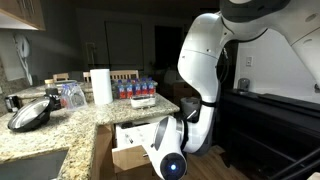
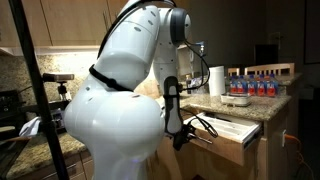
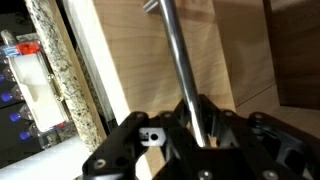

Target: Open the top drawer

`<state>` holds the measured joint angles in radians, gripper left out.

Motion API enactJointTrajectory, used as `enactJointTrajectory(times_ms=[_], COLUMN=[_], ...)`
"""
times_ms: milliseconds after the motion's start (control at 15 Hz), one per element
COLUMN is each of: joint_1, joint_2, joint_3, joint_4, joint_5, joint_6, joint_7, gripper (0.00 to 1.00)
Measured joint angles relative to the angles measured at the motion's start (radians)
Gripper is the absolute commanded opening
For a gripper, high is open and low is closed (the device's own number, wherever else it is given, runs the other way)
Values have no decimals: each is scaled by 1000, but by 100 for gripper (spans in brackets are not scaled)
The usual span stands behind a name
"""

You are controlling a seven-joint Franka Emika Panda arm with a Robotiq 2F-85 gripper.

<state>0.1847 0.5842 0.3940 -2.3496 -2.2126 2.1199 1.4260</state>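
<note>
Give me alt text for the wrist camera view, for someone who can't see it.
A black robot gripper is clamped on a slim silver bar handle mounted on a light-wood drawer front. A speckled granite countertop edge runs down the left side.

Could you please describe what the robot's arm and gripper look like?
The arm is glossy white with rounded segments and black bands at the joints; a blue ring glows on one joint cap. The gripper is black and angular, with black fingers and a small silver bracket.
</note>
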Motion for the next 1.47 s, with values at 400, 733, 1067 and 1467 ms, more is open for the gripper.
enactJointTrajectory(times_ms=[400, 733, 1067, 1467], joint_1=[0, -1, -3, 27], joint_2=[-44, -55, -73, -310], joint_3=[21, 20, 27, 96], joint_4=[-56, -63, -67, -131], joint_5=[43, 50, 68, 156], joint_6=[38, 56, 80, 169], joint_7=[1, 1, 1, 11], gripper=[4, 4, 53, 92])
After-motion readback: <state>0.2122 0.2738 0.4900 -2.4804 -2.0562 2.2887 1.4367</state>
